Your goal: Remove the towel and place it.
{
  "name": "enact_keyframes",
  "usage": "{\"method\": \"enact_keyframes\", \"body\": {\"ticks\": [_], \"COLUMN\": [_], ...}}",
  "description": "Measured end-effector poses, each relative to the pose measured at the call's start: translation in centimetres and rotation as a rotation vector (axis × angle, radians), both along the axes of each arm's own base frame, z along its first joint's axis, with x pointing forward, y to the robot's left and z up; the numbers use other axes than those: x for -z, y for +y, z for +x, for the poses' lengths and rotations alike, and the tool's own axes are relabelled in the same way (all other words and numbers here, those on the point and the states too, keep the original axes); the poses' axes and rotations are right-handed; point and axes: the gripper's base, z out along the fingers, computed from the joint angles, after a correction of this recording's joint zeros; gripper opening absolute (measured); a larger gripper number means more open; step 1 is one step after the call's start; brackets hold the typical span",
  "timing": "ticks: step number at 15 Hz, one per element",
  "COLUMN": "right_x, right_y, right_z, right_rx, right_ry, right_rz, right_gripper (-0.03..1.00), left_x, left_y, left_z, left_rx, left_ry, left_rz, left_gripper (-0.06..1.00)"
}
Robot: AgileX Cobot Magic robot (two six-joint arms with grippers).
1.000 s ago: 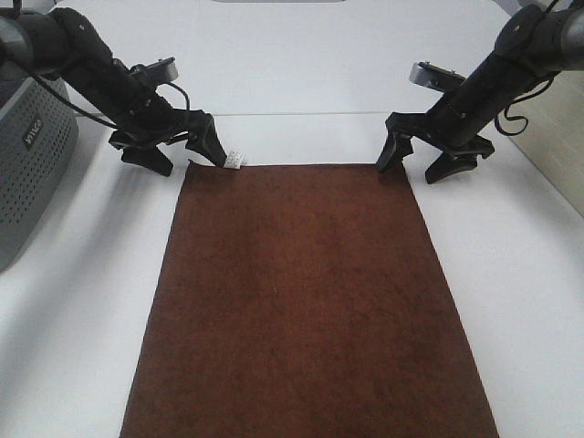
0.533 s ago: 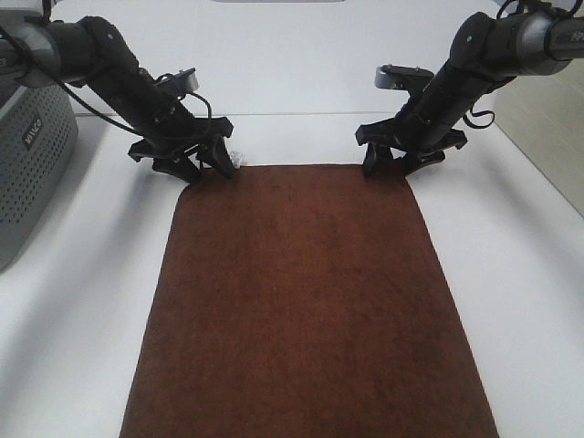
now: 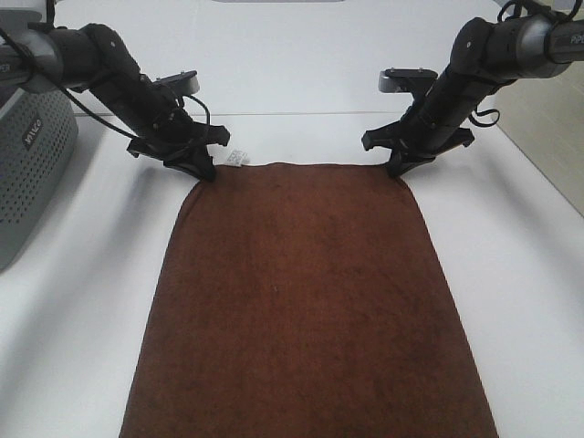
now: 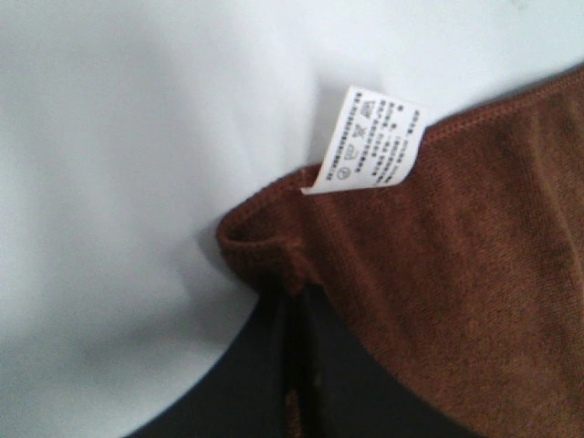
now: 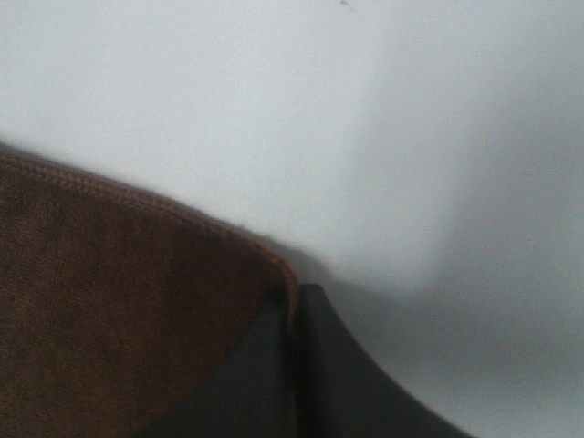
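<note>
The towel (image 3: 306, 301) is a large dark reddish-brown cloth lying flat on the white table (image 3: 301, 82), reaching from mid-table to the near edge. Its small white tag (image 3: 236, 158) sticks out at the far short edge. My left gripper (image 3: 202, 171) is shut on the far left corner of the towel; the left wrist view shows the corner (image 4: 274, 251) bunched between the jaws beside the tag (image 4: 365, 139). My right gripper (image 3: 398, 170) is shut on the far right corner; the right wrist view shows the hem (image 5: 182, 237) pinched between the jaws.
A grey perforated basket (image 3: 27, 173) stands at the left edge of the table. A beige surface (image 3: 557, 137) lies past the table's right edge. White table surface shows beyond the towel and on both sides of it.
Both grippers came down from just beyond the far corners and closed on them. The far edge of the towel now bows slightly, its corners pulled inward.
</note>
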Motion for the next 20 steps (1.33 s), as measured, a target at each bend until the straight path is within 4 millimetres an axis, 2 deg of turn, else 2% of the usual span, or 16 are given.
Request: {"method": "enact_keyframes", "body": {"ticks": [5, 11, 16, 20], "right_x": [-0.1, -4.1, -5.1, -5.5], "right_y": [-0.1, 0.0, -0.2, -0.3], "right_z": [0.9, 4.3, 5.4, 5.9], "right_rx": [0.023, 0.063, 0.099, 0.120], "right_ry": [-0.096, -0.409, -0.556, -0.630], "right_rz": [-0.003, 0.003, 0.008, 0.013], "right_gripper": [0.01, 0.01, 0.01, 0.01], "left_x": [-0.3, -1.5, -2.5, -3.1], "left_y": [0.1, 0.1, 0.4, 0.4], "left_z": [1.0, 3.0, 4.3, 4.8], "left_rx": [-0.008, -0.074, -0.097, -0.141], "left_ry": [-0.131, -0.375, -0.591, -0.666], "left_rz": [0.017, -0.015, 0.043, 0.058], "left_gripper": [0.00, 0.00, 0.00, 0.00]}}
